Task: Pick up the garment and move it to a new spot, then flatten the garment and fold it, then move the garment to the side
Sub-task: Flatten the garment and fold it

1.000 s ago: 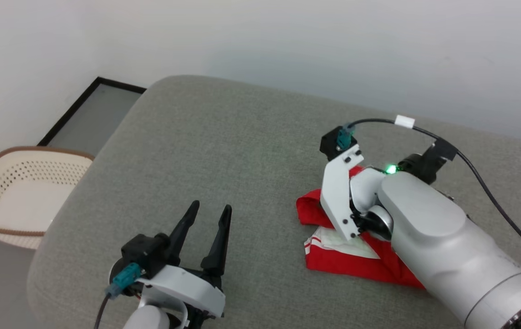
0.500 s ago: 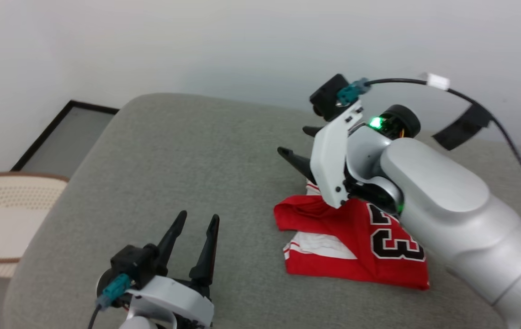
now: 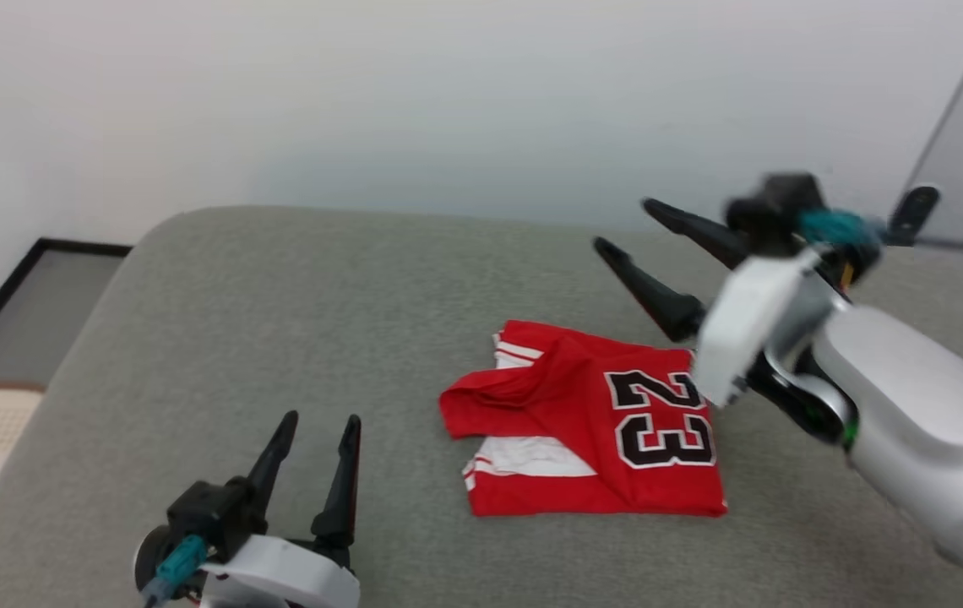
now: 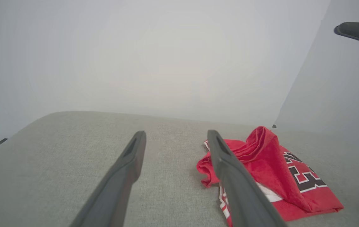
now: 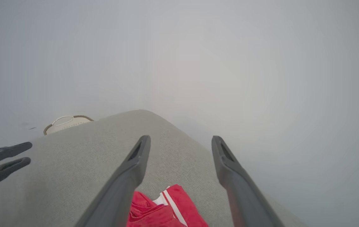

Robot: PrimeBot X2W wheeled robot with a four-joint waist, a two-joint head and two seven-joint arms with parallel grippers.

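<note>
The small bright red soft-fabric T-shirt (image 3: 566,397) with white sleeves and a black "23" lies folded on the wide grey fabric cushion (image 3: 321,295), with one rumpled fold on top. The left gripper (image 3: 321,418) is at 8 o'clock from it, its dark fingers spread wide and empty. The right gripper (image 3: 625,225), at 2 o'clock from it, is also spread wide and holds nothing.

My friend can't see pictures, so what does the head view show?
A red shirt numbered 23 lies on a grey cushion. The right end effector hovers open near its far right corner; the left end effector sits open at lower left.
</note>
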